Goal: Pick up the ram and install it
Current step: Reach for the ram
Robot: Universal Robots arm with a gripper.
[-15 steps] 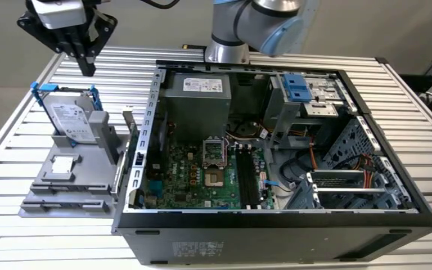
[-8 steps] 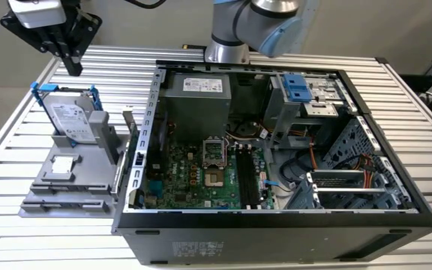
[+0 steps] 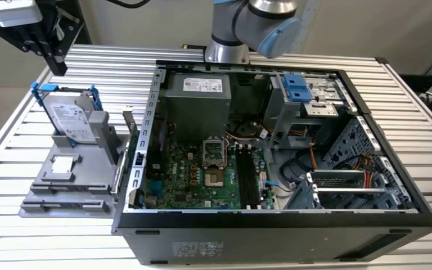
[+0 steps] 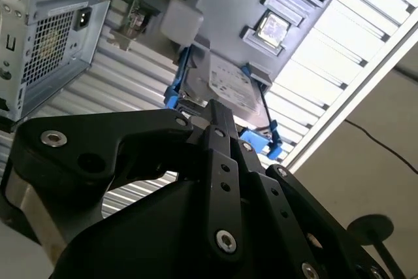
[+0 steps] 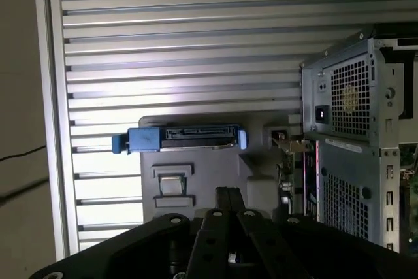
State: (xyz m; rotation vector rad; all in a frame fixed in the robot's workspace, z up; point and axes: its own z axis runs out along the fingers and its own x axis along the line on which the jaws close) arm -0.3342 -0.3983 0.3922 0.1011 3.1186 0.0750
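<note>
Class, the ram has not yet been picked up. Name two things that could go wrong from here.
1. The ram stands on edge in the low grey holders in front of the hard drive; the gripper could knock either.
2. The memory slots sit deep behind the case wall, so a tilted stick may jam.

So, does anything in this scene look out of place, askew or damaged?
Nothing stands out. The open computer case lies flat on the slatted table. The hard drive stands on edge in its grey holder beside the case. No part looks spilled, bent or broken.
</note>
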